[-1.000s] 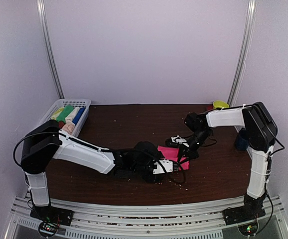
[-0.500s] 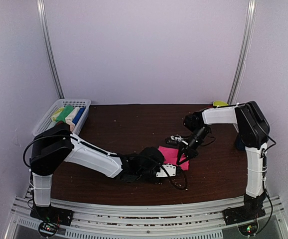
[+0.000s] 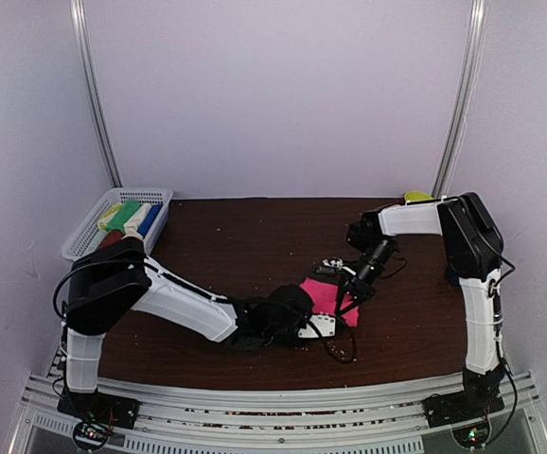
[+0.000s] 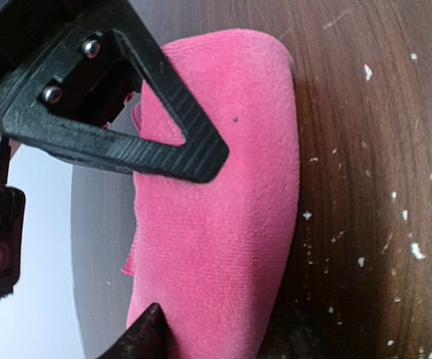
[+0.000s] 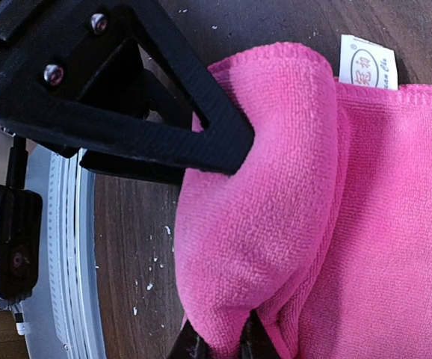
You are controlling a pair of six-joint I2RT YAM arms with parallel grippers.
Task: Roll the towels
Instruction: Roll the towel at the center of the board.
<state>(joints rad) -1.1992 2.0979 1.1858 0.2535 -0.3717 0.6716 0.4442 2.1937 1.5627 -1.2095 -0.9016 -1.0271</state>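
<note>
A hot pink towel [image 3: 326,295] lies partly rolled on the brown table [image 3: 245,246], right of centre. My right gripper [image 3: 347,301] is shut on it. In the right wrist view its two tips [image 5: 222,344] pinch a raised fold of the pink towel [image 5: 276,194], whose white label [image 5: 367,63] shows at the top. My left gripper [image 3: 326,320] is low at the towel's near edge. In the left wrist view two dark fingertips show at the bottom, one on each side of the rolled pink towel [image 4: 223,209].
A white mesh basket [image 3: 92,225] at the back left holds rolled towels, among them a green one [image 3: 122,216] and a blue one [image 3: 149,219]. A yellow-green object [image 3: 418,199] sits at the back right. A dark blue object [image 3: 458,270] stands by the right arm. Crumbs dot the table.
The left arm's upper part has swung to the right and its wrist has settled closer against the towel's near edge. The right gripper has shifted slightly left, still pinching the towel.
</note>
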